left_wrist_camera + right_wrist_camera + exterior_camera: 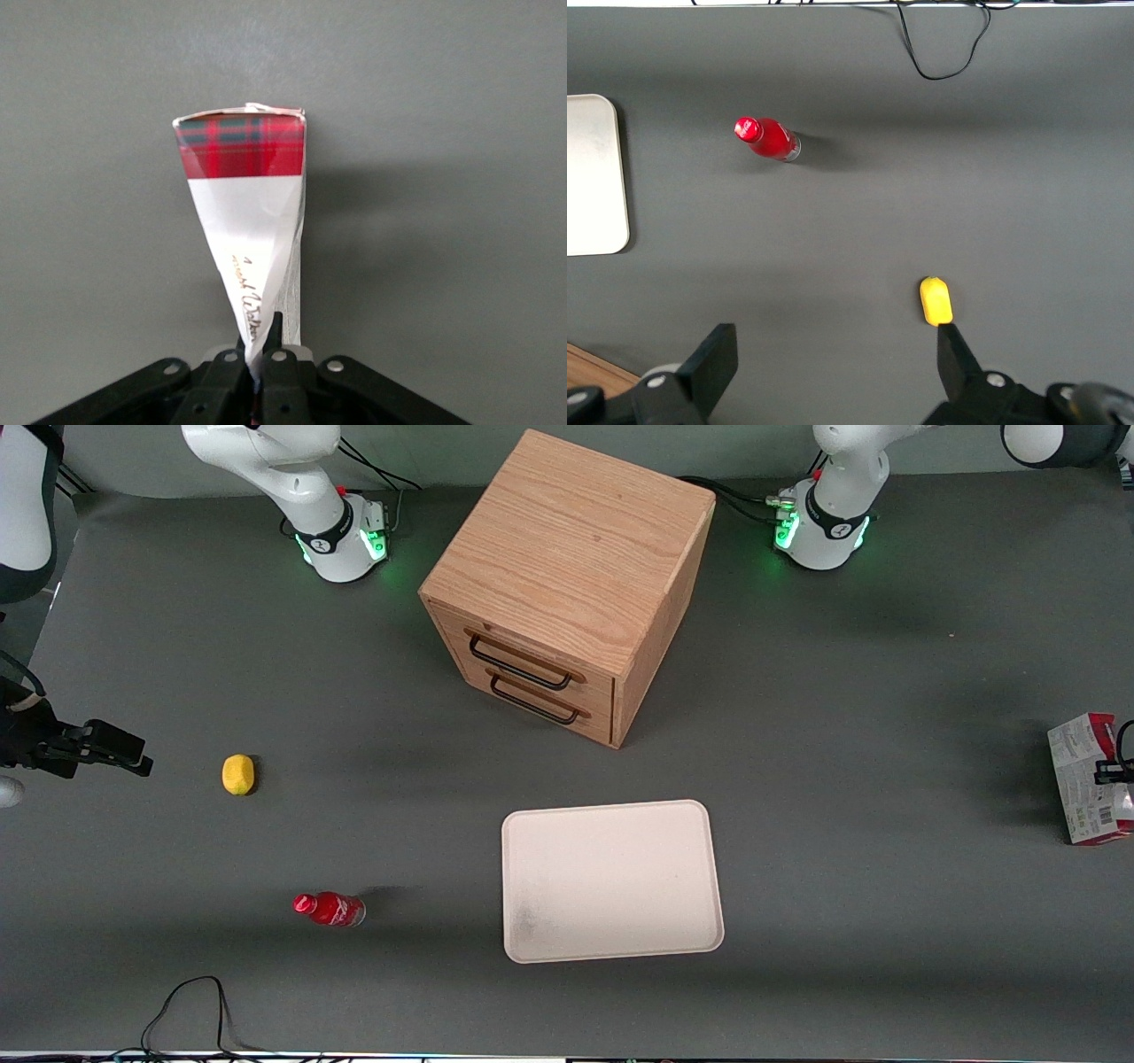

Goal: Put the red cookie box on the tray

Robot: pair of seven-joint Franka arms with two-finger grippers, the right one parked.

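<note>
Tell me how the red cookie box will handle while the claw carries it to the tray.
The red cookie box looks like thin cardboard, probably light, and its face already twists where the claw is shut on one edge, so it may flex or swing. Pinched at only that edge, it could slip. Flat-sided, it should lie still on the tray, not roll.

The red cookie box (241, 190) shows a red tartan band with dark green lines above a white face with script, and a barcode panel at the front view's right edge, where the black tool (259, 376) sits. The tray (611, 881) is cream-beige on the dark grey tabletop (842, 717). The cabinet (567, 576) is light oak-grained with black handles, the bottle (330, 909) red, the lemon (237, 774) yellow.
</note>
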